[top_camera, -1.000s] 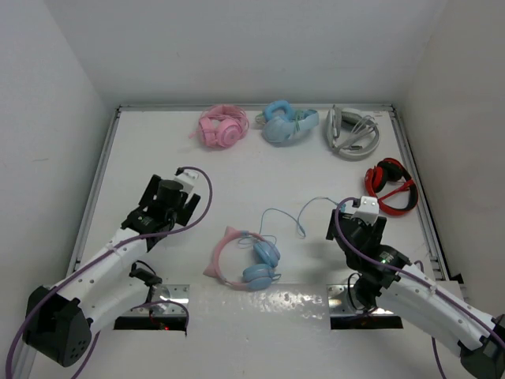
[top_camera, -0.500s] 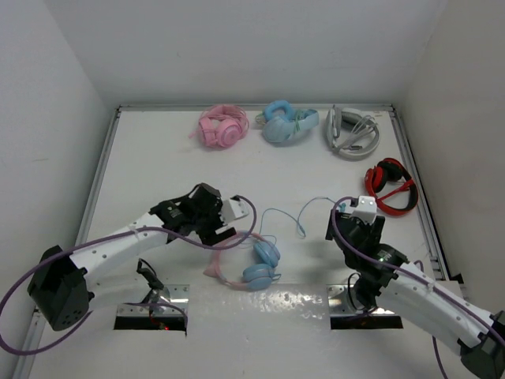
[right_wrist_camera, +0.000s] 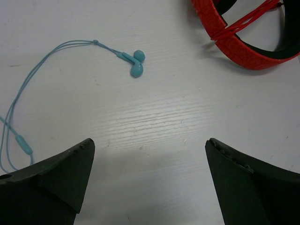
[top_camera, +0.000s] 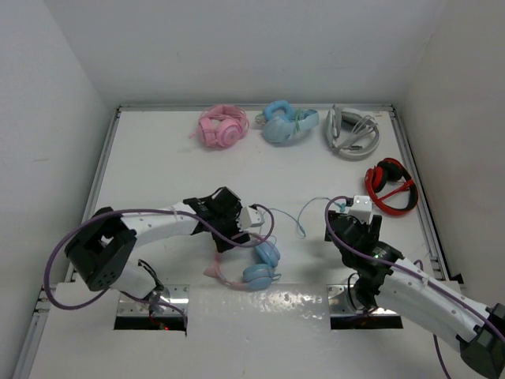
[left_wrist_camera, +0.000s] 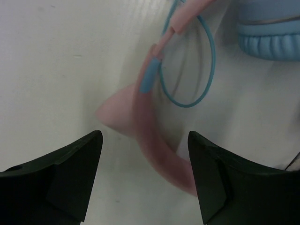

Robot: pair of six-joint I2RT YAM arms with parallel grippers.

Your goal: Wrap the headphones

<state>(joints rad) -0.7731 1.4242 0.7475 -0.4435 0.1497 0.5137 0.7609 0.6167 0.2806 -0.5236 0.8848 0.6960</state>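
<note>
The headphones lie near the front middle of the table, with a pink cat-eared headband (top_camera: 218, 265) and two light blue ear cups (top_camera: 267, 254). Their thin blue cable (top_camera: 278, 213) trails loose to the right. My left gripper (top_camera: 231, 239) is open just above the headband. In the left wrist view the blurred pink headband (left_wrist_camera: 157, 150) passes between the two open fingers (left_wrist_camera: 70, 173), with a cable loop (left_wrist_camera: 206, 70) and an ear cup (left_wrist_camera: 269, 37) beyond. My right gripper (top_camera: 346, 223) is open and empty over bare table. The cable's end (right_wrist_camera: 136, 63) lies ahead of it.
All-pink headphones (top_camera: 223, 126), all-blue headphones (top_camera: 286, 124) and white-grey headphones (top_camera: 353, 132) lie along the back wall. Red-and-black headphones (top_camera: 390, 187) lie at the right edge and also show in the right wrist view (right_wrist_camera: 243, 37). Walls enclose the table.
My left arm has swung right and toward the near edge, from the left side of the table to over the pink headband. My right arm has barely moved.
</note>
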